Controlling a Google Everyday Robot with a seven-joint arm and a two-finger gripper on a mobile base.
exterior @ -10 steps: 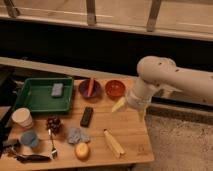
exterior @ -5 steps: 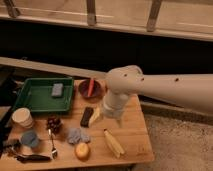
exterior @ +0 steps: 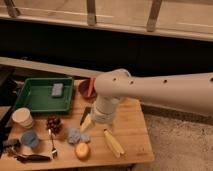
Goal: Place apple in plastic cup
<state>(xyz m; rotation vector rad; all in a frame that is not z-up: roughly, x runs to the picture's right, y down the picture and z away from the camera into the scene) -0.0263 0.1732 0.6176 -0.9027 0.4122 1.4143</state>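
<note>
The apple (exterior: 82, 150), round and yellow-orange, lies near the front edge of the wooden table (exterior: 131, 125). The light-blue plastic cup (exterior: 29, 138) stands at the front left, well to the left of the apple. My gripper (exterior: 90, 122) hangs from the big white arm (exterior: 150, 92) over the middle of the table, above and slightly right of the apple and apart from it. It holds nothing that I can see. The cup is far to its left.
A green tray (exterior: 30, 102) with a blue-grey sponge (exterior: 57, 90) sits at the back left, a purple bowl (exterior: 86, 89) beside it. A cream-white container (exterior: 22, 117), dark grapes (exterior: 53, 123), a crumpled blue-grey item (exterior: 76, 135), a fork (exterior: 52, 145), a banana-like item (exterior: 113, 142) and a black object (exterior: 84, 114) lie around.
The arm has swung left and down, from the table's right side to over its middle. The gripper is now closer to the apple. Nothing on the table has moved.
</note>
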